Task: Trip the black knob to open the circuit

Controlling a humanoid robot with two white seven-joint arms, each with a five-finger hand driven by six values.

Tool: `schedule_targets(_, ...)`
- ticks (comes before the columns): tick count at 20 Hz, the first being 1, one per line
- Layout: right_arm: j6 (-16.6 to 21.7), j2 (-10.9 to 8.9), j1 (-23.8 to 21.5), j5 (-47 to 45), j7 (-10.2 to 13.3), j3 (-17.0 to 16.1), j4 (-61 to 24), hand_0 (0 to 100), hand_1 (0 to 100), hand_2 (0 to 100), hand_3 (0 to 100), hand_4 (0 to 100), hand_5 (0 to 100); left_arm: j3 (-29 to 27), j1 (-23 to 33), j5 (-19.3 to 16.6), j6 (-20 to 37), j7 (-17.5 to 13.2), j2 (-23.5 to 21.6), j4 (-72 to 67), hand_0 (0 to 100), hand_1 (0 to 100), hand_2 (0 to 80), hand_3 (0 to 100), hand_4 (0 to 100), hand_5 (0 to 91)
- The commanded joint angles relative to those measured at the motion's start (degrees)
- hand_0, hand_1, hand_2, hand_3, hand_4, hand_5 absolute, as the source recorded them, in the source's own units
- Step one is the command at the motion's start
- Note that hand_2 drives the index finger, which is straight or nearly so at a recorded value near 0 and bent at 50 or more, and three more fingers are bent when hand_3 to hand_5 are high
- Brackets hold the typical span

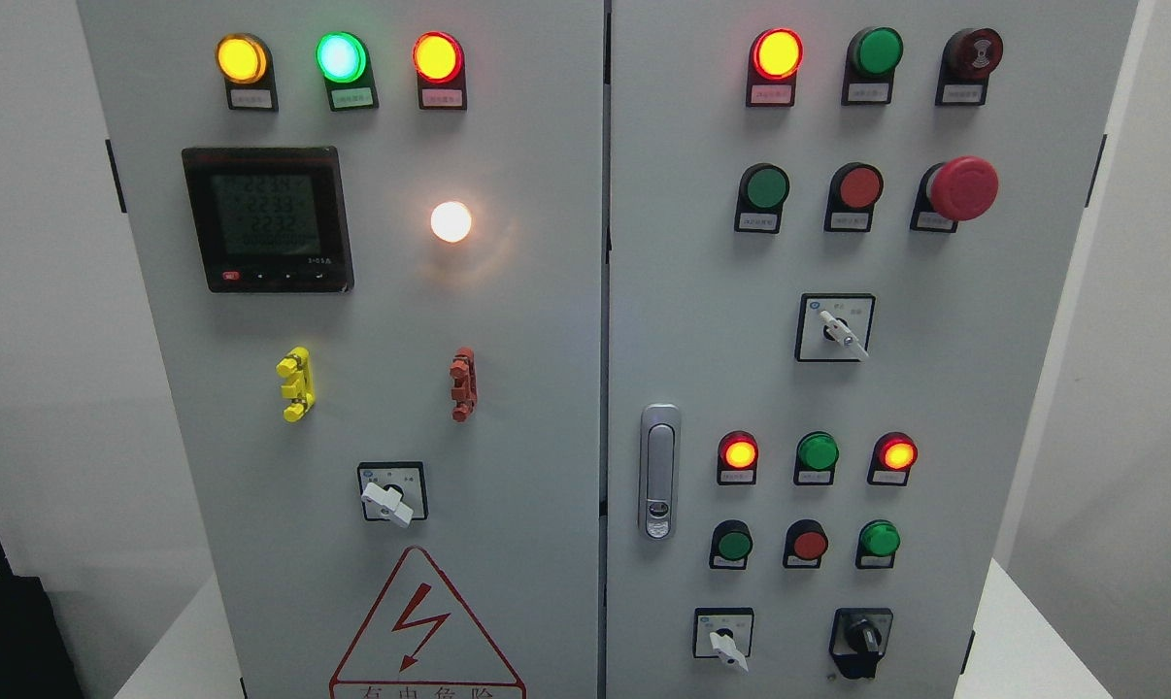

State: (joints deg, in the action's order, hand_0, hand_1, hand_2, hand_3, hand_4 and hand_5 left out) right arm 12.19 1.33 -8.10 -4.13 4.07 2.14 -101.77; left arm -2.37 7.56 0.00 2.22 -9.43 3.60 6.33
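Observation:
The black knob (861,641) sits at the lower right of the grey control cabinet's right door (964,408), on a black plate, with its handle pointing down. A white selector knob (724,644) stands to its left. Neither of my hands nor either arm shows in the head view.
The right door carries lit red lamps (777,53), green and red buttons, a red mushroom stop button (962,187), a white selector (841,333) and a metal door latch (658,471). The left door (537,388) holds a meter (267,218), lamps, a white selector (388,501) and a warning triangle (420,626). A black box (8,631) stands at lower left.

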Motion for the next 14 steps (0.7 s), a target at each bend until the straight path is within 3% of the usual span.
schedule_targets(1,-0.76,-0.54,2.3,-1.14,-0.03,-0.21,1.31,0,0,0,92,87,83,0.0,0.0,-1.32,0.06,0.02,0.0,0.0,12,39,0.0,0,0,0.0)
schedule_targets(14,-1.64,-1.07,4.58,-1.93,-0.03,-0.39,3.33,0,0,0,92,87,83,0.0,0.0,-1.32,0.06,0.02,0.0,0.0,12,39,0.0,0,0,0.0)
